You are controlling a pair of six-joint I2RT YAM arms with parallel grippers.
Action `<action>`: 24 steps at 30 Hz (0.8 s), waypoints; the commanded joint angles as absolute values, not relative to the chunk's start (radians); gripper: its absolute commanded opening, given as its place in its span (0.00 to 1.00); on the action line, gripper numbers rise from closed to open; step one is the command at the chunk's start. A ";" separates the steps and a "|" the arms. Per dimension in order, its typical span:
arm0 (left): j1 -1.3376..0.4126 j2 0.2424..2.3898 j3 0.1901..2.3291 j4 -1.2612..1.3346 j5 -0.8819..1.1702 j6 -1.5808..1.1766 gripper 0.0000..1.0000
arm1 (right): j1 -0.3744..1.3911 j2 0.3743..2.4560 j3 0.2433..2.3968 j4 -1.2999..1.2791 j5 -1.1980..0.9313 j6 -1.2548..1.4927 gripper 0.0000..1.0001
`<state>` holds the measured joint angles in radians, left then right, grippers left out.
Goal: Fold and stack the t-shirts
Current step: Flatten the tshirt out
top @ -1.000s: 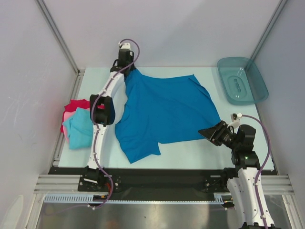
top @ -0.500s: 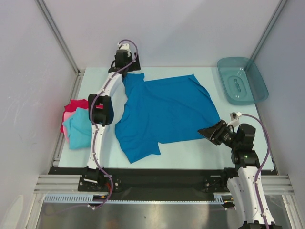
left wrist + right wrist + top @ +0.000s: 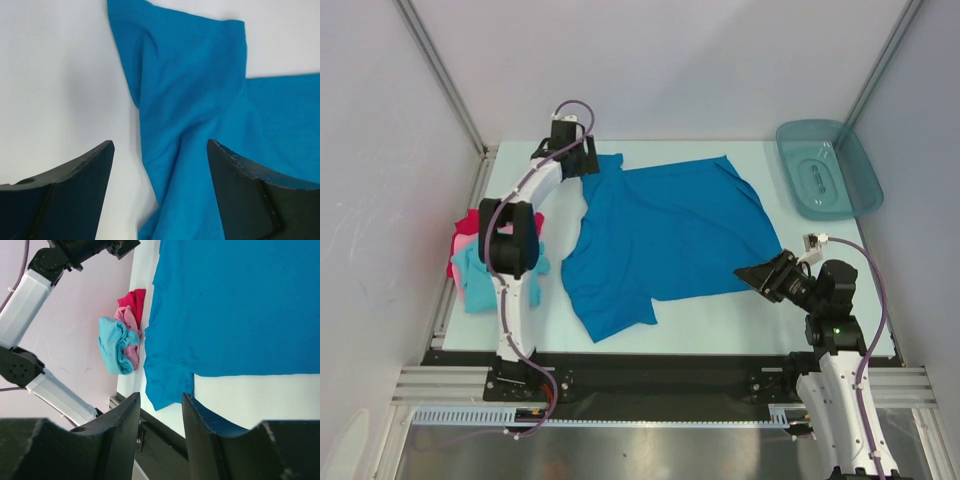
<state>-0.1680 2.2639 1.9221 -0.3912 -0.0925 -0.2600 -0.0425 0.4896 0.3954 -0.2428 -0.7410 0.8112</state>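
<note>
Blue shirt [image 3: 660, 235]: spread flat at the centre of the table [image 3: 720, 320], unfolded, a few creases. One sleeve points to 11 o'clock, the other to 7 o'clock, and the hem edge runs down the 3 o'clock side.
Left gripper [image 3: 160, 144]: at 11 o'clock on the table, over the far sleeve. Jaws are spread wide. The wrist view shows the rumpled sleeve below the gap and nothing clamped.
Right gripper [image 3: 160, 396]: at 4 o'clock, above the shirt's near right corner, pointing towards 9 o'clock. Fingers are parted by a narrow gap showing table and the near sleeve's tip, nothing clamped, so it is empty.
Turquoise shirt [image 3: 112, 347]: bunched at 9 o'clock on the table's left edge, nearest piece of the heap, partly under the left arm's elbow in the top view.
Pink shirt [image 3: 127, 320]: crumpled, touching the turquoise one on its far side.
Red shirt [image 3: 134, 300]: crumpled at the far end of the same heap, touching the pink one.
Heap vs blue shirt: near, whether touching cannot tell.
Tray [image 3: 860, 180]: teal, at 2 o'clock, far right corner, apart from the blue shirt.
</note>
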 commanded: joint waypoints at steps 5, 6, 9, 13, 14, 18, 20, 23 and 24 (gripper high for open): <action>-0.063 2.059 1.708 -0.298 0.188 -0.391 0.68 | -0.028 0.449 0.433 -0.284 -0.747 0.793 0.45; -0.019 2.063 1.625 -0.258 0.271 -0.455 0.62 | -0.031 0.451 0.434 -0.270 -0.749 0.799 0.44; -0.003 2.068 1.595 -0.227 0.330 -0.501 0.61 | -0.034 0.453 0.433 -0.268 -0.752 0.804 0.45; 0.034 2.092 1.534 -0.183 0.405 -0.574 0.56 | -0.044 0.449 0.425 -0.268 -0.758 0.808 0.44; 0.035 2.097 1.523 -0.176 0.431 -0.600 0.53 | -0.046 0.449 0.425 -0.268 -0.759 0.808 0.44; 0.035 2.080 1.438 -0.118 0.436 -0.629 0.52 | -0.046 0.456 0.428 -0.268 -0.764 0.808 0.44; 0.035 2.079 1.428 -0.117 0.437 -0.643 0.51 | -0.045 0.456 0.428 -0.268 -0.765 0.808 0.44; 0.035 2.072 1.396 -0.095 0.451 -0.670 0.50 | -0.044 0.454 0.426 -0.267 -0.764 0.810 0.44; 0.035 2.072 1.385 -0.094 0.448 -0.675 0.49 | -0.044 0.453 0.426 -0.267 -0.764 0.810 0.44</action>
<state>0.0360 2.1056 1.4067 -0.1608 0.4084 -0.6258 -0.0433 0.4591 0.3954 -0.2817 -0.7425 0.8112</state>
